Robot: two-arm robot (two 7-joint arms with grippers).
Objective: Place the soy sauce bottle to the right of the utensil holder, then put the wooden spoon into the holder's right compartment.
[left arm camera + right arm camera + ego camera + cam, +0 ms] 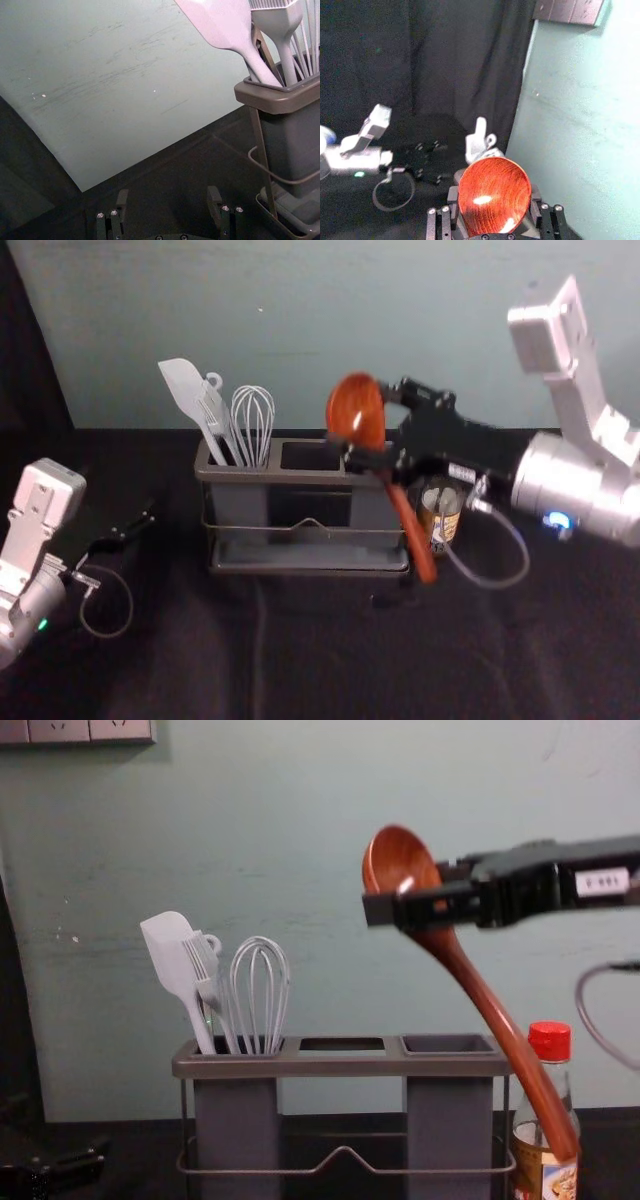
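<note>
My right gripper (370, 422) pinches the spoon (490, 1010) by the sides of its bowl, handle towards five o'clock, seemingly to enter the holder (340, 1066) first, bottle (550, 1042) at its three, left gripper (168, 195) idling spread at nine.

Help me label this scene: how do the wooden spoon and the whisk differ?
The wooden spoon is reddish brown with a solid bowl; the whisk is pale with open loops. The spoon is held by the right gripper, its handle slanting down; the whisk stands nearly upright in the utensil holder's left compartment. Both have their working end up.
</note>
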